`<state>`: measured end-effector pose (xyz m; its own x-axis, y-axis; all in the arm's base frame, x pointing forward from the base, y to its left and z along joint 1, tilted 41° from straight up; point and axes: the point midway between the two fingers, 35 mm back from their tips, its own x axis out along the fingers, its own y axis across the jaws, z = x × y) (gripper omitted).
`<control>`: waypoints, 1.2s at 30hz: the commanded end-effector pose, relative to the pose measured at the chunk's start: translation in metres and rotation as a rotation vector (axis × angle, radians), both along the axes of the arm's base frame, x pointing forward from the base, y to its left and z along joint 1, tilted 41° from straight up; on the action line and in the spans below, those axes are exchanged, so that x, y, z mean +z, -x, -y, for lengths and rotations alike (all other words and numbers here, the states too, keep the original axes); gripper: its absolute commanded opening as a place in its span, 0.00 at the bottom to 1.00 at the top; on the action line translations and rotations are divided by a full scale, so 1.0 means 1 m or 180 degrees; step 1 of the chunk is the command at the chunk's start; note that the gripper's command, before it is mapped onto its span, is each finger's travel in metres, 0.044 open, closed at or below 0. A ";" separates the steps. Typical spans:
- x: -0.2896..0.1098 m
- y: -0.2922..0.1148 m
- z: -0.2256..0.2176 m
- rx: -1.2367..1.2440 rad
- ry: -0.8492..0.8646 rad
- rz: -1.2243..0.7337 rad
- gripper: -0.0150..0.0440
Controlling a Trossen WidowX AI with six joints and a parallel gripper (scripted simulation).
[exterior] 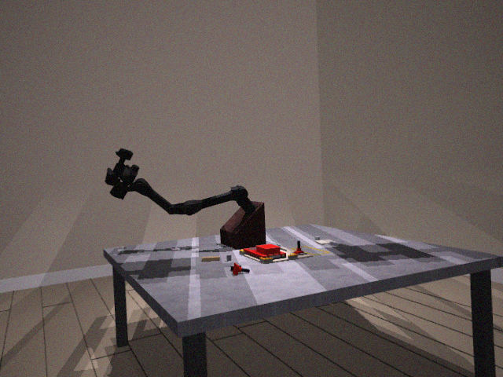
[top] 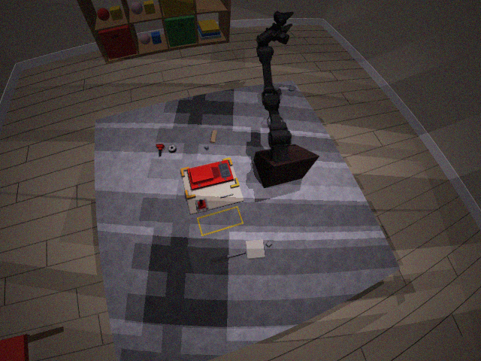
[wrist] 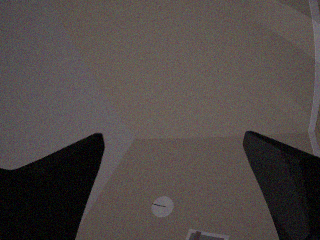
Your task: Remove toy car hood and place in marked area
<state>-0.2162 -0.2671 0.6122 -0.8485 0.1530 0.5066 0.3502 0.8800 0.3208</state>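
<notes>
The red toy car (top: 213, 174) (exterior: 266, 255) sits on a white base plate (top: 221, 194) with orange corner brackets, its red hood panel (top: 201, 173) still on top of it. The marked area, a yellow outline (top: 222, 229), lies on the table just in front of the plate, with nothing inside it. My gripper (top: 282, 19) (exterior: 113, 184) (wrist: 176, 140) is open and holds nothing. It is raised high and stretched out past the table's far edge, far from the car. The wrist view shows the wall with a white round disc and part of a framed thing between the two dark fingers.
The arm's dark base block (top: 285, 165) stands right of the car. A small red lever (top: 201, 204) stands on the plate. A red tool (top: 159, 148), a grey wheel (top: 172, 147), a wooden block (top: 213, 135) and a white pad (top: 255, 248) lie on the table. A shelf (top: 155, 27) stands at the back.
</notes>
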 end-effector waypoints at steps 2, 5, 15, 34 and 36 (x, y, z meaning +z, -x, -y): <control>0.020 -0.006 -0.034 0.0001 0.0311 -0.0268 1.00; 0.025 -0.011 -0.037 -0.0018 0.0292 -0.0404 1.00; 0.063 -0.038 -0.118 -0.0073 0.0920 -0.1074 1.00; 0.089 -0.127 -0.285 -0.0163 0.2136 -0.2512 1.00; 0.089 -0.139 -0.301 -0.0178 0.2240 -0.2688 1.00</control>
<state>-0.0956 0.0085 0.7022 -0.3140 0.6210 0.7182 0.3036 0.7824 -0.5438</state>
